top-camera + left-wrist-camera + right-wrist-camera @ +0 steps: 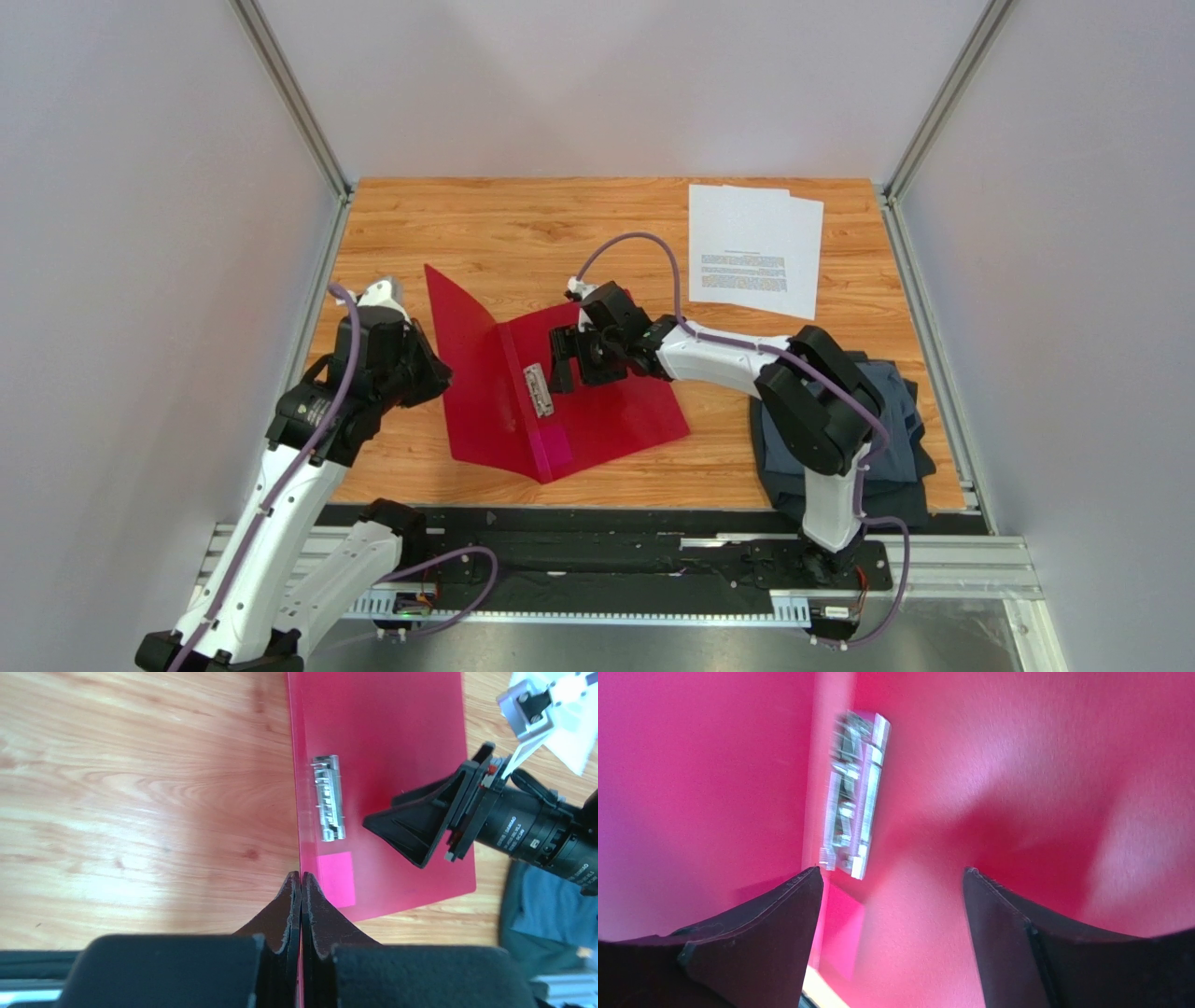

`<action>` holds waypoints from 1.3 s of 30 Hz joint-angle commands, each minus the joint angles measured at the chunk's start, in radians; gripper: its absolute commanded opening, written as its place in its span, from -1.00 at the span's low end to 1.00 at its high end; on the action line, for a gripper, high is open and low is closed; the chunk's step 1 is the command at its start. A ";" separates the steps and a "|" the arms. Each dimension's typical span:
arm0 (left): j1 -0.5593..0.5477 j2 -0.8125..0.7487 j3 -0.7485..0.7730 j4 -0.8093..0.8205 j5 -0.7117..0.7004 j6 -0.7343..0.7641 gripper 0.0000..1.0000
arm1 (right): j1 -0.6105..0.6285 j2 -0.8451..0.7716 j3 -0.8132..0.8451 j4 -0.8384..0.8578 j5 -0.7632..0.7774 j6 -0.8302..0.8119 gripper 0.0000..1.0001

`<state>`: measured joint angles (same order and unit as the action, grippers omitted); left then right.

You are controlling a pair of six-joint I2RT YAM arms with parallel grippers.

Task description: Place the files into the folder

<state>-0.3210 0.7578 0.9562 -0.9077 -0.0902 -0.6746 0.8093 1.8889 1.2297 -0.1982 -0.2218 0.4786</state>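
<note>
The red folder point(624, 406) lies open at mid-table, its cover point(470, 371) standing up on the left. My left gripper point(421, 367) is shut on that cover's edge; in the left wrist view the thin red sheet runs between the closed fingertips point(301, 876). The metal clip point(537, 391) sits by the spine and shows in the left wrist view point(328, 798) and the right wrist view point(854, 805). My right gripper point(568, 357) is open and empty just above the folder's inner panel point(1018, 777), right of the clip. The files point(755, 248) lie at the back right, apart from the folder.
A dark grey-blue folded cloth point(905, 427) lies at the right front under the right arm. Grey walls close in both sides and the back. A metal rail point(631, 560) runs along the near edge.
</note>
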 commanded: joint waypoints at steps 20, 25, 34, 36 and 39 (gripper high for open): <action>0.623 0.229 0.013 -0.128 0.092 0.059 0.16 | -0.064 0.147 0.267 -0.213 0.308 -0.232 0.54; 0.617 0.005 0.033 -0.071 0.269 0.113 0.84 | 0.039 0.067 0.307 -0.259 0.334 -0.242 0.64; 0.326 0.035 0.182 0.095 0.440 0.075 0.38 | 0.181 0.139 0.450 -0.237 0.245 -0.149 0.52; 0.251 0.060 0.220 0.142 0.466 0.046 0.26 | 0.194 0.159 0.458 -0.222 0.237 -0.129 0.29; 0.226 0.078 0.242 0.210 0.489 0.017 0.15 | 0.223 0.193 0.475 -0.214 0.220 -0.139 0.06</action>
<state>-0.0574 0.8230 1.1419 -0.8333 0.3237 -0.6178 1.0138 2.0335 1.6573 -0.4423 0.0158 0.3191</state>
